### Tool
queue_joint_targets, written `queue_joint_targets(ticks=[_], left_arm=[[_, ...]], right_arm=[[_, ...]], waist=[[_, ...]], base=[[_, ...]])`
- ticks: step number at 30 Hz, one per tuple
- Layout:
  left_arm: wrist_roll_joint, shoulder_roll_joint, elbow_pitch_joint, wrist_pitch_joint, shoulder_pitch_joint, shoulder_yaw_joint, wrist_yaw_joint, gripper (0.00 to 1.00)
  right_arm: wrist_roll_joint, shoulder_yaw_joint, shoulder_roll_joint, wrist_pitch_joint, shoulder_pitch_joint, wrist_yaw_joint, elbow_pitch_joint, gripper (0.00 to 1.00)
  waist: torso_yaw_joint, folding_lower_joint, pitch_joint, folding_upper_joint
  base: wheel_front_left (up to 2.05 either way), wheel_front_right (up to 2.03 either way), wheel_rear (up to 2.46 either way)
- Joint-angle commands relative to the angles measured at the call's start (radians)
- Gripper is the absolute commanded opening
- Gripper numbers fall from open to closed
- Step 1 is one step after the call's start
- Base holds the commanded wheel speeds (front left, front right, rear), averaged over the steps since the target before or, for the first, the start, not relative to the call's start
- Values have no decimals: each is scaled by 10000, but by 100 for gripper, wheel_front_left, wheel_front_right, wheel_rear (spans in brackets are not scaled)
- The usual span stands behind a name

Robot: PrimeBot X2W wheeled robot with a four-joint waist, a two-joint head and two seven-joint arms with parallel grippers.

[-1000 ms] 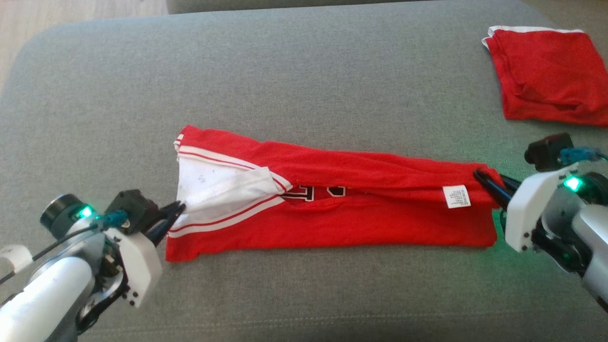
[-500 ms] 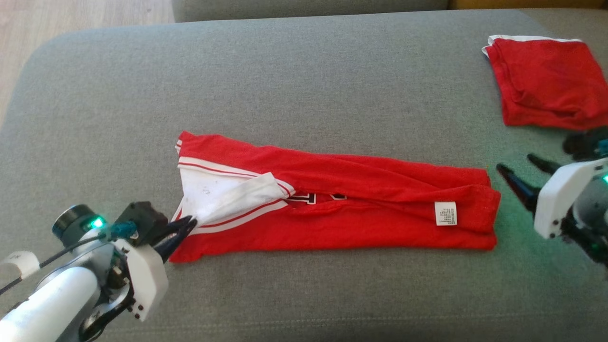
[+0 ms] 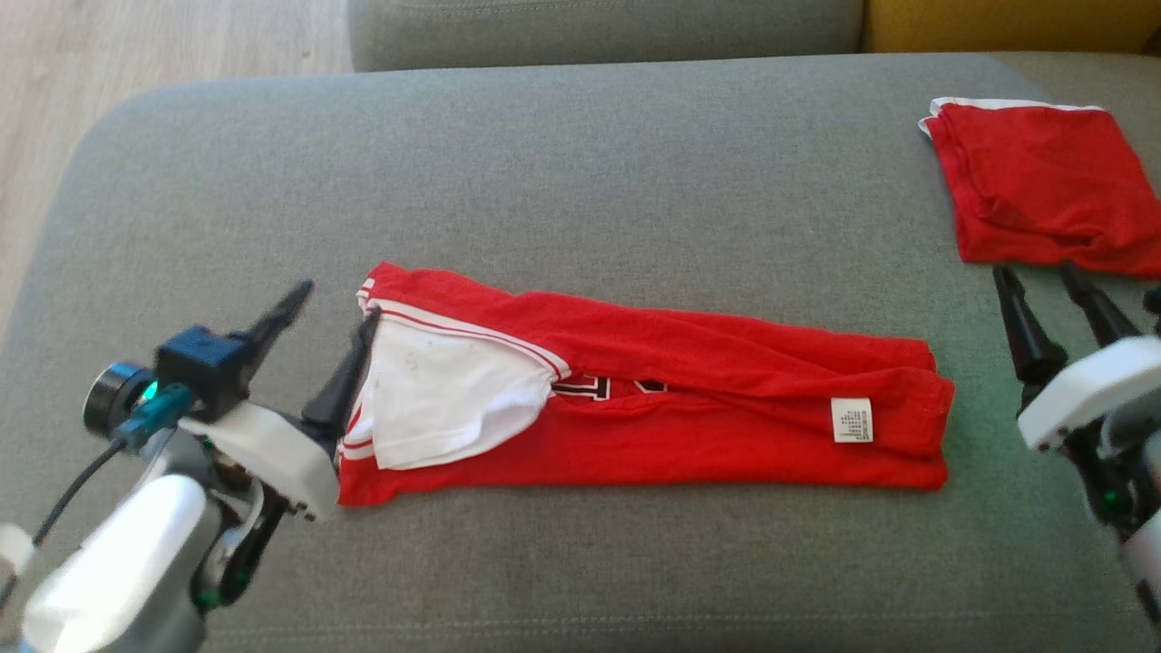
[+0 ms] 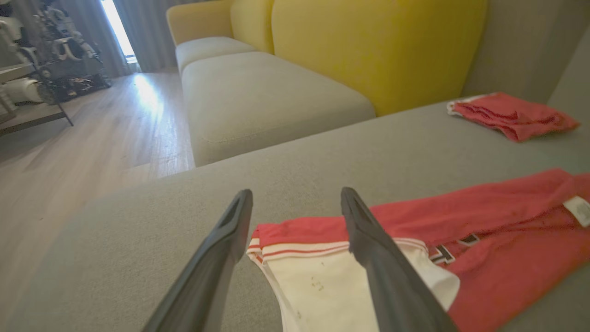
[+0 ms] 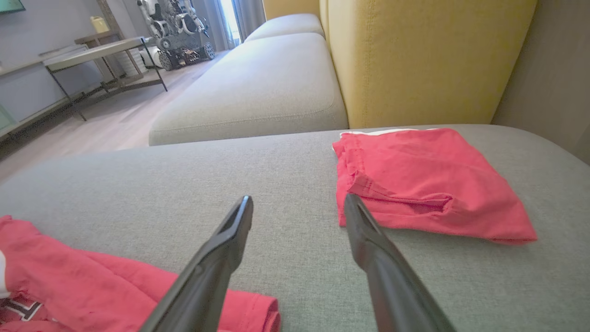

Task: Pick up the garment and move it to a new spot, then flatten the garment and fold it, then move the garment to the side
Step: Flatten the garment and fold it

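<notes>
Left end effector [image 3: 336,304], right end effector [image 3: 1035,270] released garment [image 3: 680,399], jaws apart; grey cushion [image 3: 580,181], wood floor [image 3: 54,91].

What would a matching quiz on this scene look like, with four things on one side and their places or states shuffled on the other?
Things:
1. long red jersey
2. folded red garment
3. left gripper
4. right gripper

Places or states:
a. far right corner of the grey cushion
b. fingers apart, by the jersey's white-trimmed end
c. fingers apart, tips near the folded garment's front edge
d. lying lengthwise across the cushion's middle

Pairs: 1-d, 2-a, 3-b, 4-c.
</notes>
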Motion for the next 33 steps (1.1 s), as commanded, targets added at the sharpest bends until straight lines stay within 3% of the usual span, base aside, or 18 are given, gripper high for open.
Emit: queue_joint_targets(ticks=[1, 4, 7, 12, 21, 26, 33], left_arm=[[-143, 140, -91, -315, -176, 736, 276, 100], [-614, -536, -33, -787, 78, 1478, 756, 100], [-1173, -1406, -208, -923, 429, 2636, 864, 100], [611, -2465, -834, -935, 1274, 4279, 809, 100], [2521, -4536, -1363, -937, 2542, 6388, -141, 100], [3234, -4936, -1216, -938, 2515, 6880, -917, 100], [3686, -5234, -886, -938, 2359, 7071, -1488, 100]], right_arm=[[-250, -153, -55, -268, 109, 65, -398, 100], [-789, -834, 438, -737, 495, 65, -693, 100], [-1351, -1396, 990, -1001, 881, 65, -1115, 100], [-2219, -2120, 1895, -1125, 1468, 65, -1850, 100], [-2989, -2816, 2807, -830, 2314, 65, -2388, 100], [-3330, -3220, 3179, -409, 2366, 65, -2207, 100], [-3511, -3751, 3902, 322, 2130, 65, -1270, 100]], waist=[[2, 0, -49, -1], [4, 0, -168, -1], [-11, 0, -246, -1], [-91, 0, -169, -1], [-154, 0, 15, -1], [-106, 0, 179, -1], [-2, 0, 439, -1]], base=[[0, 0, 0], [0, 0, 0], [0, 0, 0], [0, 0, 0], [0, 0, 0], [0, 0, 0], [0, 0, 0]])
